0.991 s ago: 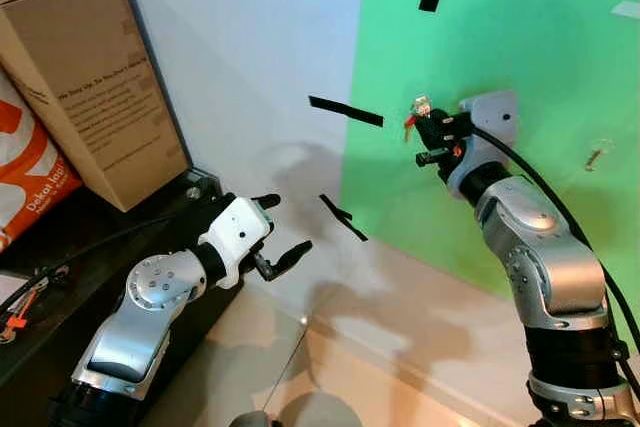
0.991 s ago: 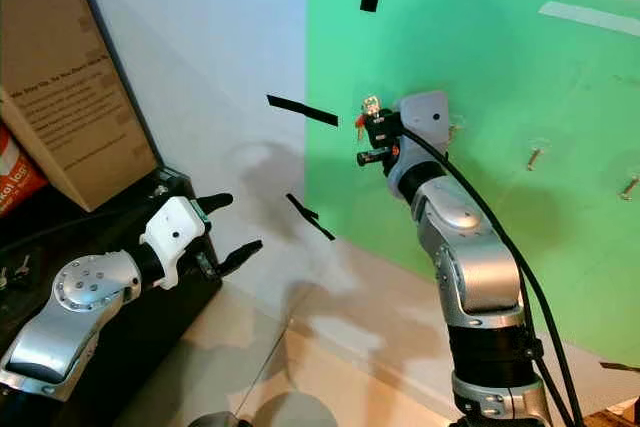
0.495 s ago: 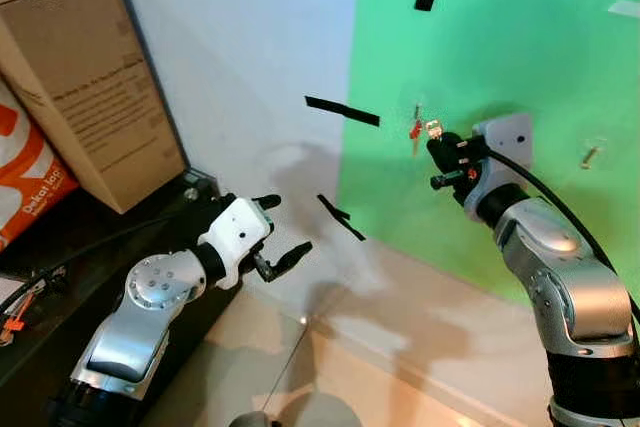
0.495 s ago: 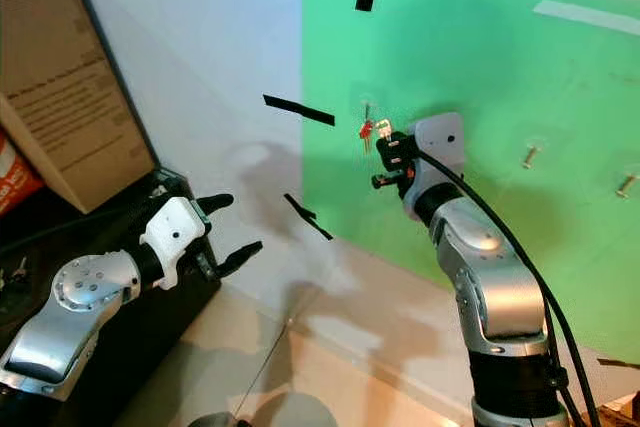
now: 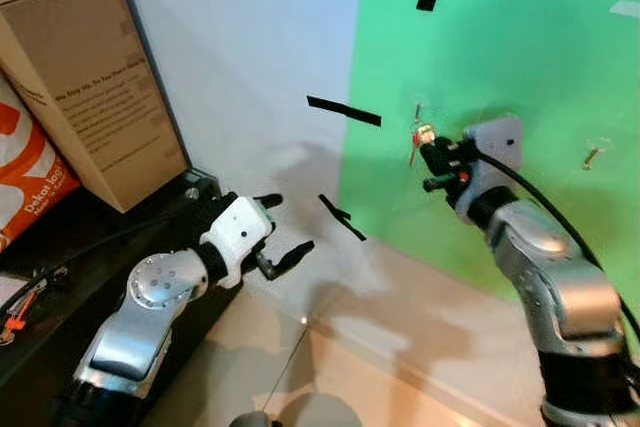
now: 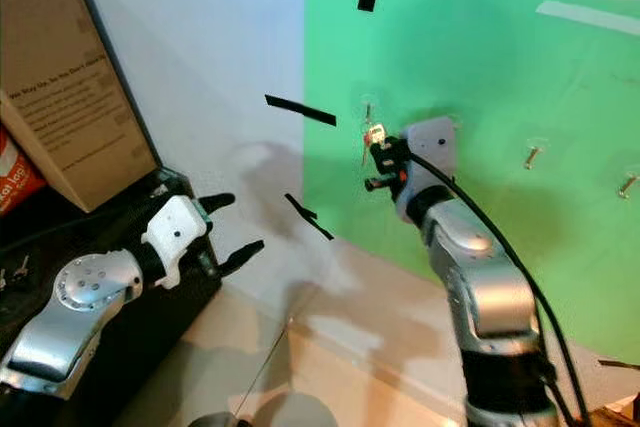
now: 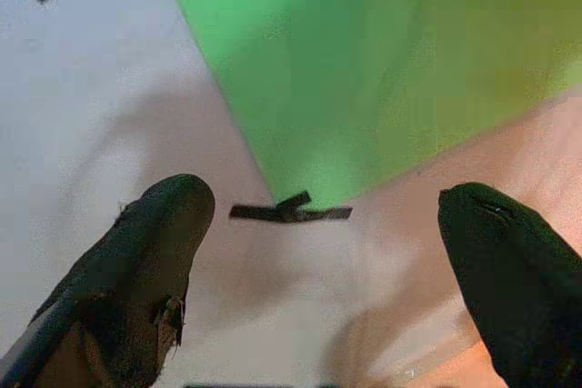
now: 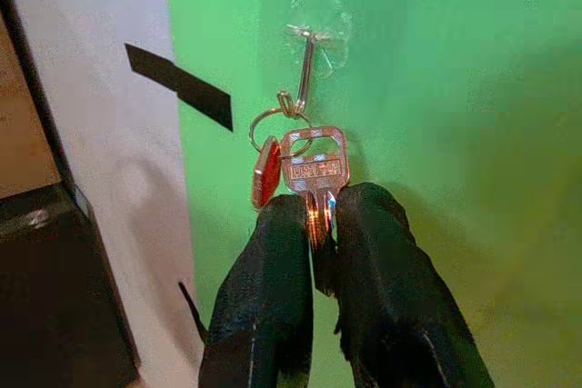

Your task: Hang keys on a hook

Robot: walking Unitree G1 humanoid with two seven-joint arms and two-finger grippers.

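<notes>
While pinched by right gripper (image 8: 320,224), keys (image 8: 309,174) on hook (image 8: 307,54)

shiny silver metal keys (image 8: 314,170) with a glossy red plastic tag (image 8: 265,173) hang from a metal hook on a clear plastic pad (image 8: 314,34); matt black right hand (image 8: 320,224); matt green wall sheet (image 8: 455,88).

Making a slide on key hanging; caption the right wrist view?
Right gripper shut on keys, their ring looped on the hook on the green wall.
</notes>
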